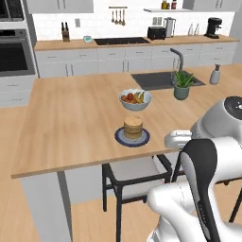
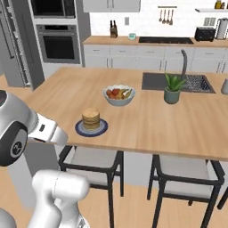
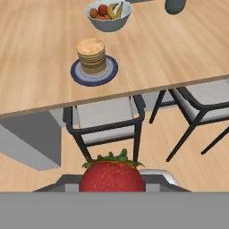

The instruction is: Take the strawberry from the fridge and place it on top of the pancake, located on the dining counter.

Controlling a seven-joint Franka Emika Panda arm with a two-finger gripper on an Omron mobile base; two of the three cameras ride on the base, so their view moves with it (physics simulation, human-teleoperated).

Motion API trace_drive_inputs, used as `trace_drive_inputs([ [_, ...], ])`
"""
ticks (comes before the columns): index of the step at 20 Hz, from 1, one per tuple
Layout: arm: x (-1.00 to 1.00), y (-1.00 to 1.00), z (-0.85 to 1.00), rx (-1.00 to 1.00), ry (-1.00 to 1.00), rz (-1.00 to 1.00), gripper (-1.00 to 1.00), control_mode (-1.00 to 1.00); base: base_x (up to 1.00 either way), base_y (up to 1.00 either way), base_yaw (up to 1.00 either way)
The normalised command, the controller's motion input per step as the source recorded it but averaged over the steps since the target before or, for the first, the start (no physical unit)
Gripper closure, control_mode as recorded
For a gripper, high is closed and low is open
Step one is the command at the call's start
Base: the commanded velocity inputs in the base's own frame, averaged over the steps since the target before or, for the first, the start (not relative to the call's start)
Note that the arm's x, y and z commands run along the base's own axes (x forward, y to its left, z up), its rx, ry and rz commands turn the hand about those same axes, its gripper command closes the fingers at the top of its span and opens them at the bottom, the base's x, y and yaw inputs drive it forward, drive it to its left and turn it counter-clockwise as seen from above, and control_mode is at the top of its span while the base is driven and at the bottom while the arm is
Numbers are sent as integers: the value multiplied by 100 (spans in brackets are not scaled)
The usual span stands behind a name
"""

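Strawberry (image 3: 112, 175) clamped in jaws short of bench (image 1: 71, 118); risk: rolls off rounded pancake (image 3: 91, 56) stack if released off-centre

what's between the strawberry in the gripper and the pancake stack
Nothing visible. The strawberry is held out over the floor, short of the dining counter edge; a chair sits below the path, and the pancake top is bare.

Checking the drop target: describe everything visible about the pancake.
The pancake is a small upright stack of thin tan-brown rounds, its top golden and bare. It sits centred on a dark blue-grey round plate on the dining counter, near the edge above a chair, with the fruit bowl apart behind it. Only the plate touches it.
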Motion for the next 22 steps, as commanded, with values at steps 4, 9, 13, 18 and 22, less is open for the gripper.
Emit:
trace_drive_inputs([
  [4, 0, 0, 0, 0, 0, 0, 100, 100, 56, 16, 0],
  [9, 0, 0, 0, 0, 0, 0, 100, 100, 52, 28, -3],
  [13, 0, 0, 0, 0, 0, 0, 100, 100, 45, 26, -2],
  [18, 0, 0, 0, 0, 0, 0, 100, 100, 36, 44, 0],
  [22, 0, 0, 0, 0, 0, 0, 100, 100, 38, 51, 0],
])
